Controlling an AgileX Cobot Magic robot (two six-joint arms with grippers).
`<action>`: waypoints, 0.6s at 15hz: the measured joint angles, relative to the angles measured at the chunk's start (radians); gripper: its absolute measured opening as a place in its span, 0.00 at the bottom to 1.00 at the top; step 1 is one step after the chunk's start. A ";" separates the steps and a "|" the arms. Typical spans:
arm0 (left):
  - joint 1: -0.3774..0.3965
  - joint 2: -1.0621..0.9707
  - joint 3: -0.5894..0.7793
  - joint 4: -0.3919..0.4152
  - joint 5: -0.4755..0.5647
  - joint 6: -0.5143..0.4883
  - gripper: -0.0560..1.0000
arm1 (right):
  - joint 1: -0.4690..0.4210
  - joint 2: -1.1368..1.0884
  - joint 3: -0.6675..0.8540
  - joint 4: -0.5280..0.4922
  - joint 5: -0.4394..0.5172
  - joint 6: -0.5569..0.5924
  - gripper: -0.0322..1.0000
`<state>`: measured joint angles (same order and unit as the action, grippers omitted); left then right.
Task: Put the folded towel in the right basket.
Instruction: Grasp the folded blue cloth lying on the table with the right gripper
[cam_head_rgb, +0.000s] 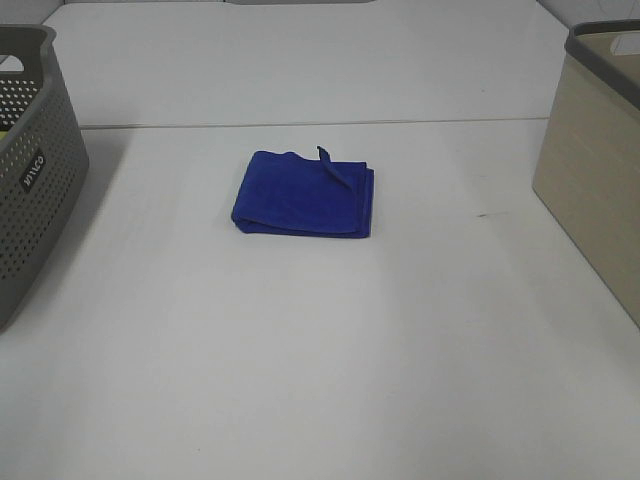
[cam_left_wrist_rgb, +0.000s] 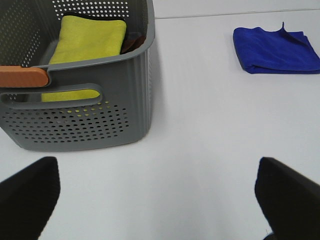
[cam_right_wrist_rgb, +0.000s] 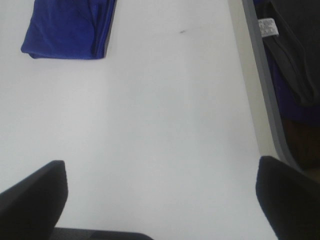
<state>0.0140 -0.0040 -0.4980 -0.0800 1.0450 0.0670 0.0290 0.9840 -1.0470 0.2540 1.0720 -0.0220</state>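
Ext. view: grey basket (cam_head_rgb: 40, 190) at 9 o'clock & beige basket (cam_head_rgb: 590, 170) at 3 o'clock, both cut by frame edges; grey one's label (cam_head_rgb: 33, 170) tilted. Right wrist: towel (cam_right_wrist_rgb: 70, 30) cropped. Left gripper (cam_left_wrist_rgb: 159, 197), right gripper (cam_right_wrist_rgb: 160, 197) mostly out of frame.

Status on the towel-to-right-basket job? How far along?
Done: nothing beyond the fold. The blue towel lies folded on the table, well clear of the right basket. In hand: nothing; the left gripper and right gripper are both open and empty. Left: grasp the towel, carry it right, release it in the basket.
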 joint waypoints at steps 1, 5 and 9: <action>0.000 0.000 0.000 0.000 0.000 0.000 0.99 | 0.000 0.106 -0.080 0.013 -0.004 -0.013 0.97; 0.000 0.000 0.000 0.000 0.000 0.000 0.99 | 0.060 0.512 -0.362 0.179 -0.095 -0.101 0.97; 0.000 0.000 0.000 0.000 0.000 0.001 0.99 | 0.219 0.906 -0.589 0.276 -0.163 -0.156 0.96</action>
<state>0.0140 -0.0040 -0.4980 -0.0800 1.0450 0.0680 0.2480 1.8900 -1.6360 0.5300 0.9090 -0.1780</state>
